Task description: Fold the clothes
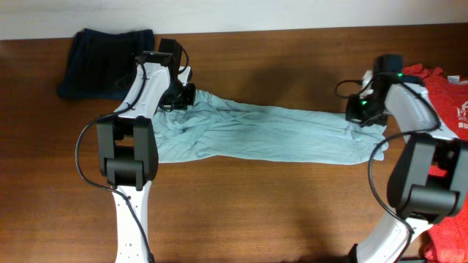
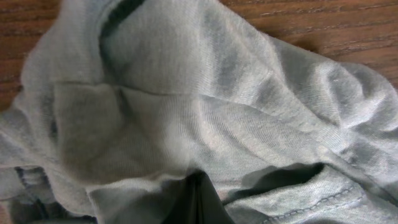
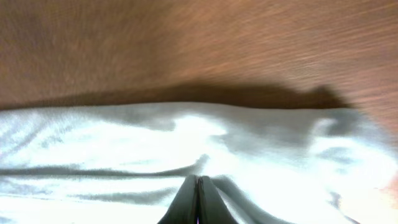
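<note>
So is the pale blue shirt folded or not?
Not folded. The pale blue T-shirt is stretched into a long rumpled band, its ends pinched by the left gripper and right gripper.

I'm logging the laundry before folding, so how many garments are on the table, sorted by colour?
pale grey-blue T-shirt: 1
dark navy garment: 1
red garment with white print: 1, partly hidden and cut off by the picture's edge
Total: 3
</note>
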